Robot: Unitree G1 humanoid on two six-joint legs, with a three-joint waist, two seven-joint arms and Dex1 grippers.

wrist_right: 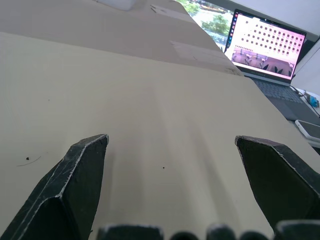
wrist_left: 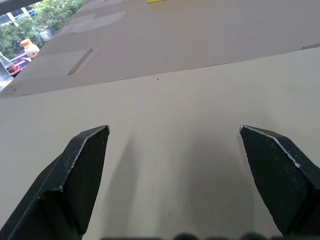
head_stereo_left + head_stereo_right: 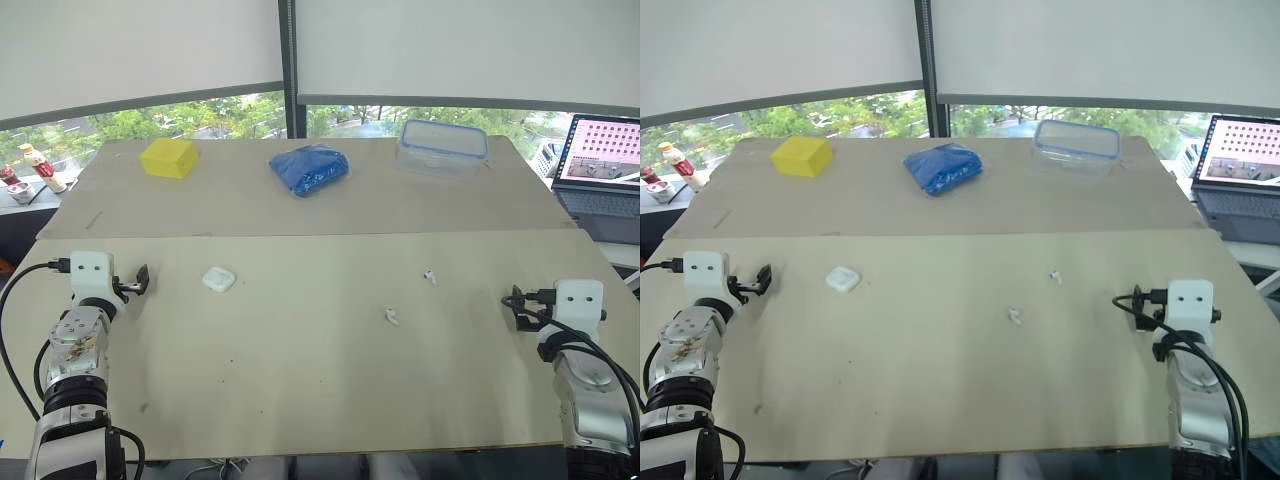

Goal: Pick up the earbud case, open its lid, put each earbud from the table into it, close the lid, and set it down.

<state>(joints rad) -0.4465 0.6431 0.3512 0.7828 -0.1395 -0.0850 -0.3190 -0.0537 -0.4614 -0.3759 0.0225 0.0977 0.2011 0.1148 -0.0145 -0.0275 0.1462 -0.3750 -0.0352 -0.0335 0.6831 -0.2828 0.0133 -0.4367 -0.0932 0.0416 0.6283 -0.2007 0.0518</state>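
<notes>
Read the table (image 3: 300, 380) as smooth, matt pale board, faintly speckled. Take the earbud case (image 3: 218, 279), the nearer earbud (image 3: 392, 316) and the farther earbud (image 3: 429, 275) as smooth white plastic, the lidded food container (image 3: 441, 148) as clear, glossy plastic, the blue bag (image 3: 309, 168) as crinkled, and the yellow block (image 3: 169, 158) as matt. Note matt black plastic, scuffed pale along the edges, on the fingers (image 2: 82, 170) of the left gripper (image 2: 174, 131) and the right gripper (image 1: 171, 137).

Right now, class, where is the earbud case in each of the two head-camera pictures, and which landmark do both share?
Left eye view: earbud case lies left of centre on the table, to the right of the left claw.
Right eye view: earbud case, nearer the picture's left edge.
Shared landmark: the blue bag, farther back on the table.
</notes>
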